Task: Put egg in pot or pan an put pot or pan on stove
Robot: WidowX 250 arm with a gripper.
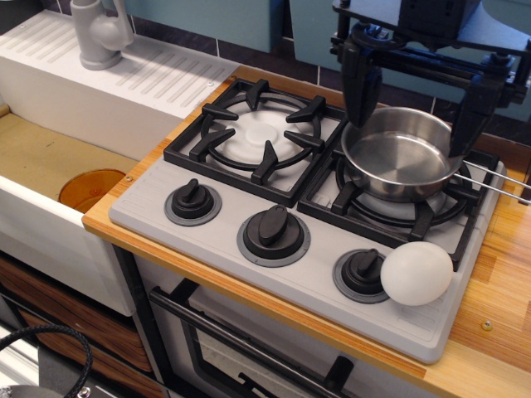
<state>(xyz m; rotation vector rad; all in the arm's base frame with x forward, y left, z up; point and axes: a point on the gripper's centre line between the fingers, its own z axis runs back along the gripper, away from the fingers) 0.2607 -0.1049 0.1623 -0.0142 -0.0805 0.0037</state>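
The shiny steel pan [404, 157] sits empty on the right black grate of the grey stove [149, 211], its thin wire handle [496, 177] pointing right. The white egg [416, 273] rests on the stove's front right corner, touching the right knob [361, 272] and outside the pan. My gripper [415, 106] hangs over the pan from the back and is open wide. Its left finger [362, 87] stands by the pan's left rim and the right finger [470, 116] by the right rim. Nothing is between them but the pan.
The left grate [261, 137] over its white disc is bare. Two more knobs [192, 201] [273, 235] line the stove's front. A white sink [50, 166] with an orange bowl [91, 189] and a grey faucet [99, 33] lies to the left. Wooden counter [506, 274] borders the right.
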